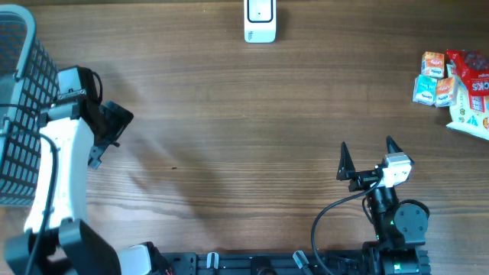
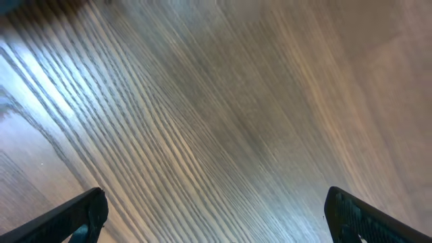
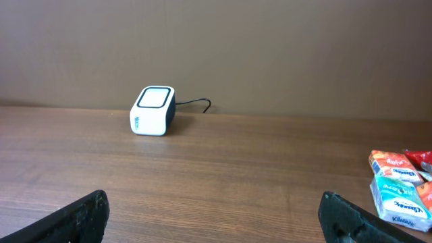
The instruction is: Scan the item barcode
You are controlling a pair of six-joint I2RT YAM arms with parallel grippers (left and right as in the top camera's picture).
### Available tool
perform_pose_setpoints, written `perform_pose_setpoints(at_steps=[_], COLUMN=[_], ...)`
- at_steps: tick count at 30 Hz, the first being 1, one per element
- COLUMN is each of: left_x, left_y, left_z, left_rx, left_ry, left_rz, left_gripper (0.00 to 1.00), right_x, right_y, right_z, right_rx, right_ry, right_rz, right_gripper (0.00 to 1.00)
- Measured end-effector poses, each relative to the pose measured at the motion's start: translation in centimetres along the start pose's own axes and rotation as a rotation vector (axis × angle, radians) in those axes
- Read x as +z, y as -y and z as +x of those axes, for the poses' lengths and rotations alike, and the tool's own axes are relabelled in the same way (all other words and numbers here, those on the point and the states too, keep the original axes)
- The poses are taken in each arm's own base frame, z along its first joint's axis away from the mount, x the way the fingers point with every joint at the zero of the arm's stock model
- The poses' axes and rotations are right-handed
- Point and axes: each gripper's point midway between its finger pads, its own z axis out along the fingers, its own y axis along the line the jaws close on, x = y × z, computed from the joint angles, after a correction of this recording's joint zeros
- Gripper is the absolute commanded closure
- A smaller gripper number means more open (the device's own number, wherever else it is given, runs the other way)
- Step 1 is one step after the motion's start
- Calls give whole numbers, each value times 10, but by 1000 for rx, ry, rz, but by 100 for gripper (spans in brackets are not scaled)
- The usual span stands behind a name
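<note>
The white barcode scanner (image 1: 260,21) stands at the table's far edge in the middle, and shows as a white box with a cable (image 3: 152,111) in the right wrist view. The items lie at the far right: small tissue packs (image 1: 433,79) (image 3: 395,192) next to a red snack bag (image 1: 472,92). My right gripper (image 1: 367,145) (image 3: 214,206) is open near the front edge, pointing toward the scanner, with nothing between its fingers. My left gripper (image 1: 116,124) (image 2: 216,202) hangs open over bare wood at the left, beside the basket, and holds nothing.
A grey wire basket (image 1: 19,114) stands at the left edge, partly under my left arm. A brown wall rises right behind the scanner. Bare wooden tabletop (image 1: 244,137) lies between the two arms and the scanner.
</note>
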Motion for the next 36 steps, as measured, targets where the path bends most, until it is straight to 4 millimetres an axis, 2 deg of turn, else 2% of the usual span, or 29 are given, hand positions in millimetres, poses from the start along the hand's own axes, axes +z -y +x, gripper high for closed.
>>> perform_pose_setpoints(at_steps=[3, 7, 10, 13, 15, 18, 21, 24, 27, 33, 36], left_x=[-18, -30, -28, -32, -46, -72, -94, -109, -109, -87, -84], left_y=[2, 1, 10, 32, 48, 60, 57, 45, 36, 23, 20], left_z=[-2, 12, 22, 39, 54, 73, 93, 107, 113, 124, 127], left_rx=[15, 99, 189, 339, 450, 577, 656, 693, 704, 711, 702], left_ry=[50, 103, 148, 209, 257, 344, 420, 486, 506, 505, 543], left_rz=[46, 104, 176, 319, 433, 576, 685, 760, 772, 767, 795], left_gripper=[0, 0, 0, 0, 0, 0, 0, 0, 0, 0, 0], right_x=[0, 0, 0, 0, 0, 0, 0, 0, 0, 0, 0], right_y=[0, 0, 0, 0, 0, 0, 0, 0, 0, 0, 0], right_z=[0, 0, 0, 0, 0, 0, -1, -1, -1, -1, -1], right_rx=[0, 3, 3, 3, 3, 3, 3, 3, 3, 3, 3], right_ry=[0, 0, 0, 0, 1, 2, 2, 2, 2, 2, 2], right_rz=[0, 0, 0, 0, 0, 0, 0, 0, 0, 0, 0], right_gripper=[0, 0, 0, 0, 0, 0, 0, 0, 0, 0, 0])
